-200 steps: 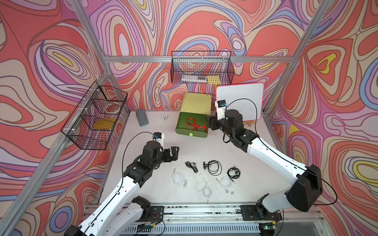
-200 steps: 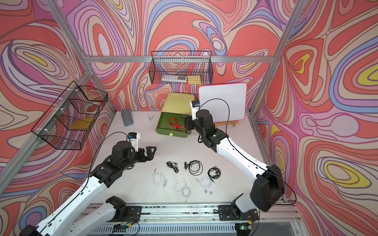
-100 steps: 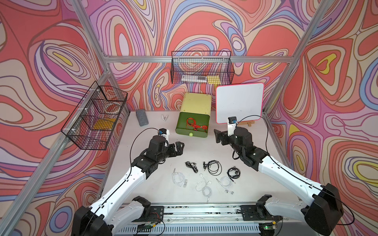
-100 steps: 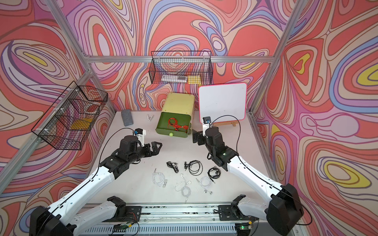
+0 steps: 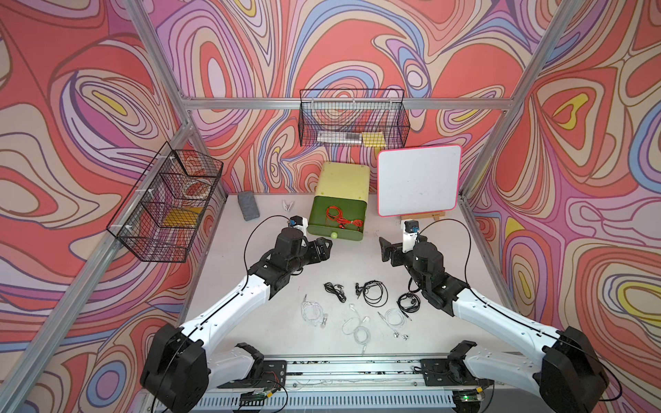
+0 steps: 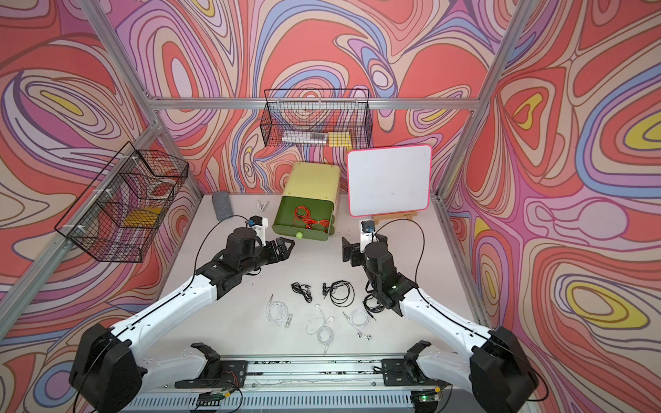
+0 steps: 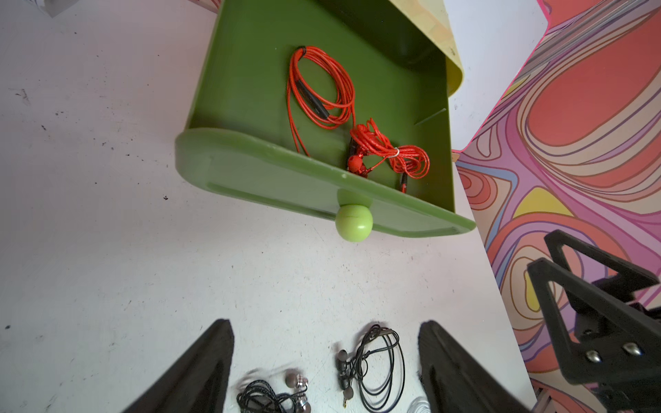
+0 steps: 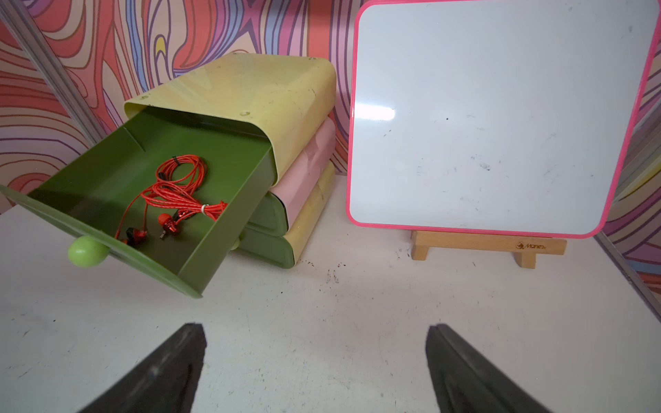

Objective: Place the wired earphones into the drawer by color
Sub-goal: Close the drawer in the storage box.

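A pale, scuffed worktop (image 5: 357, 261) lies inside a booth. Its walls (image 5: 357, 43) swirl with red, pink, purple and blue bands, and aluminium bars (image 5: 343, 103) frame them. One black wire basket (image 5: 354, 118) hangs on the back wall at 12 o'clock. A tiered basket (image 5: 164, 203) hangs on the side wall at 9 o'clock. A pink-edged whiteboard (image 5: 418, 180) stands on a small wooden easel (image 5: 422, 215) at 1 o'clock. A grey block (image 5: 248, 205) lies at 11 o'clock, with a white clip (image 5: 288, 205) near it.

The cabinet (image 5: 342, 178) sits at 12 o'clock against the back wall, just beside the whiteboard. Its rounded shell is yellow-green on top, and the right wrist view shows a pink middle tier. The top drawer (image 7: 286, 178) is pulled out; it is dark green with a round light-green knob (image 5: 334, 235). The two drawers under it are shut.

Inside the open drawer lie the red earphones (image 5: 339, 218), a loose coil and a tied bundle. They are likely two sets, though the tangle makes the count unsure.

Toward 6 o'clock, three black earphones (image 5: 373, 291) lie in a row on the bare worktop. The rightmost set is partly under the right arm. Three white earphones (image 5: 357, 329) are spread nearer the front edge.

The left fingers (image 7: 204, 364) stand apart with nothing between them, at 7 o'clock from the knob. The right fingers (image 8: 171, 364) are spread wide and empty, at 4 o'clock from the drawer.
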Motion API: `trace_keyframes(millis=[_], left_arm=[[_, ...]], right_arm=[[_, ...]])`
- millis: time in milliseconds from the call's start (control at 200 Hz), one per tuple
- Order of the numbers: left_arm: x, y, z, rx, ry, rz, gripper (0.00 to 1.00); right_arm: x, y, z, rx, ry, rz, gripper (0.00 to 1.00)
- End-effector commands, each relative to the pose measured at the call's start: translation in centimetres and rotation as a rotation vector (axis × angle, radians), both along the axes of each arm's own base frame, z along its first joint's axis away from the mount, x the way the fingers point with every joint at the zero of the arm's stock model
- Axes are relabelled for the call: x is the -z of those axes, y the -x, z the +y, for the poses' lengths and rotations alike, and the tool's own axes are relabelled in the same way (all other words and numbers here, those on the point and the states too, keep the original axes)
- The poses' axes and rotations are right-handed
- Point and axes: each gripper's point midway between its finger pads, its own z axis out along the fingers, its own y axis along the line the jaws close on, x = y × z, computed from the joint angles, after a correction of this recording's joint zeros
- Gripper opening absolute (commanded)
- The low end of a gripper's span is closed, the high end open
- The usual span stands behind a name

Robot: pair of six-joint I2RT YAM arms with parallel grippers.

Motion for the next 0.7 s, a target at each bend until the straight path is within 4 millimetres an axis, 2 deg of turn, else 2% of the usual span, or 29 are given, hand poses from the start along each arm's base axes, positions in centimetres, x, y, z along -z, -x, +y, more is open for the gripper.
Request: trace_keyframes(millis=[0,230,696], left_arm=[[-1.4,-1.4,-1.0,-0.025,0.058,-0.064,0.76],[-0.7,-2.6,-1.7,-0.047,0.093,-0.081,0.68],[0.8,-3.6,-2.6,-0.042,0.119,-0.073,0.51]], right_arm=[[-1.9,-0.1,-0.8,0.035,-0.030,-0.077,0.98],[-2.1,0.1,-1.0,0.040,-0.035,-0.086,0.98],[-2.3,0.3,-1.2,0.043,-0.039,-0.095,0.98]])
